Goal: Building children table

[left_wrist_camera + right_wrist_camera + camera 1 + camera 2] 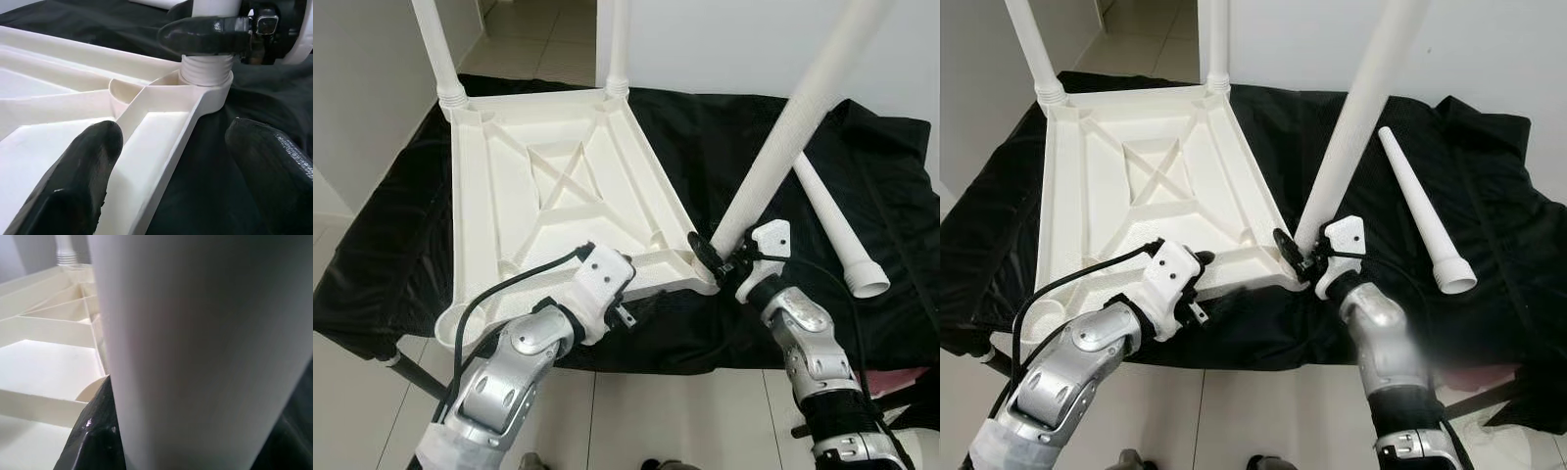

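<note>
White plastic tabletop (pixel 558 186), inverted, ribbed underside up, resting on black cloth (pixel 822 196) draped over the counter (pixel 406 367). Two legs already upright in the far corner sockets: one at 11 o'clock (pixel 435 44), one at 12 o'clock (pixel 618 44). Third leg (pixel 793 122) seated with its threaded base in the near corner socket at 4 o'clock of the tabletop, tilted toward 1 o'clock. Right hand (pixel 713 253) clamped on that leg just above the socket, black fingers (pixel 205 35) on either side of the shaft. Left hand (pixel 171 171) with fingers apart, straddling the tabletop's near rim at 6 o'clock, one finger (pixel 78 171) over the ribbed underside, the other (pixel 266 171) over the cloth; contact with the rim not discernible. Fourth leg (pixel 832 220) lying loose on the cloth at 3 o'clock, wide threaded end toward the near edge, well apart from the tabletop. Pale tiled floor (pixel 656 421) below the counter.
</note>
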Controlling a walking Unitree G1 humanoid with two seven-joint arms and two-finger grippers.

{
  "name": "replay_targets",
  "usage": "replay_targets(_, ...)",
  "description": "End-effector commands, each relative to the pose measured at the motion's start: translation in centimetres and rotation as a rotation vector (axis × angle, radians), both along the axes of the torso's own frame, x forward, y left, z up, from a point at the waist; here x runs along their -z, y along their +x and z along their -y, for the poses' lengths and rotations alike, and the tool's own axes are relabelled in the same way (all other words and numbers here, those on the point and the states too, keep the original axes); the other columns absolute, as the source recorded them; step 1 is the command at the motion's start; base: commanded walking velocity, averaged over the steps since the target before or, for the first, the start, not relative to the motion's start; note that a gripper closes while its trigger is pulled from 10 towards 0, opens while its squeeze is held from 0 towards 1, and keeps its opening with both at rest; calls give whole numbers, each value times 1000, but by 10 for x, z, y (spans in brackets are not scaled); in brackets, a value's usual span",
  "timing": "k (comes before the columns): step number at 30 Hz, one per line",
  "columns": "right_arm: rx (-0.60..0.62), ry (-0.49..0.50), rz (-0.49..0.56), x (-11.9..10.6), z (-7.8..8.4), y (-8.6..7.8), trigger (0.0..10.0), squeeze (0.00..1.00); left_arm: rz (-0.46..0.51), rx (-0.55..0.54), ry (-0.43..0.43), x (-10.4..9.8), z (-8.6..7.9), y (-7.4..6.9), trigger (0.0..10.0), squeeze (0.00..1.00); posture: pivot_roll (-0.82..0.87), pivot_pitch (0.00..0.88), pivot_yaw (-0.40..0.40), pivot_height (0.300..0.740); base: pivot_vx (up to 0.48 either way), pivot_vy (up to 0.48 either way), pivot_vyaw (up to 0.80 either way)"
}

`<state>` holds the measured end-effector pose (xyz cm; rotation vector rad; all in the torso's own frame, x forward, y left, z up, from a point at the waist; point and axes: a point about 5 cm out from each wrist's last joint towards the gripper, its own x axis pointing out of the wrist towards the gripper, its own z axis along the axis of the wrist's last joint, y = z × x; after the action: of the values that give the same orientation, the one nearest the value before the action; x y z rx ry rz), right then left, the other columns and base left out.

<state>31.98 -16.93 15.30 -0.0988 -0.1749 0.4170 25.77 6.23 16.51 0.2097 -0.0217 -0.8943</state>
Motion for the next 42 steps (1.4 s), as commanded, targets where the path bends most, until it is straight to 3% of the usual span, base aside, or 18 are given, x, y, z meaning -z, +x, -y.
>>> replay_targets(1, 92, -32, -102, 22, 7, -3, 10000, 0, -8, -47, 7, 6, 0, 0, 10000, 0, 8, 115, -48, 740, 0, 0, 0)
replay_targets(7, 250, 64, -120, 23, -6, -8, 10000, 0, -30, -85, 3, 7, 2, 3, 10000, 0, 5, 117, -53, 740, 0, 0, 0)
replay_targets(14, 393, 101, -139, 27, -17, -15, 10000, 0, -22, -85, 0, 6, 2, 4, 10000, 0, 7, 118, -54, 740, 0, 0, 0)
replay_targets(15, 506, 155, -190, 33, -26, -17, 10000, 0, -26, -72, 31, 9, 1, 4, 10000, 0, 13, 118, -65, 740, 0, 0, 0)
replay_targets(23, 551, 199, -185, 31, -37, -19, 10000, 0, -26, -74, 25, 9, -2, 5, 10000, 0, 16, 118, -62, 740, 0, 0, 0)
replay_targets(29, 488, 212, -133, 23, -41, -22, 10000, 0, -28, -44, -10, 4, -4, 6, 10000, 0, 16, 110, -58, 740, 0, 0, 0)
replay_targets(30, 484, 217, -129, 22, -40, -24, 10000, 855, -29, -31, -18, 3, -4, 5, 10000, 0, 18, 108, -57, 740, 0, 0, 0)
replay_targets(31, 487, 222, -130, 22, -39, -24, 10000, 1000, -30, -22, -23, 2, -5, 5, 10000, 0, 18, 108, -57, 740, 0, 0, 0)
replay_targets(37, 439, 226, -117, 19, -42, -26, 10000, 1000, -21, -13, -13, 2, -5, 4, 10000, 0, 18, 97, -54, 740, 0, 0, 0)
replay_targets(42, 385, 153, -76, 15, -33, -28, 10000, 1000, -17, 25, -5, 2, -4, 1, 10000, 0, 18, 93, -56, 740, 0, 0, 0)
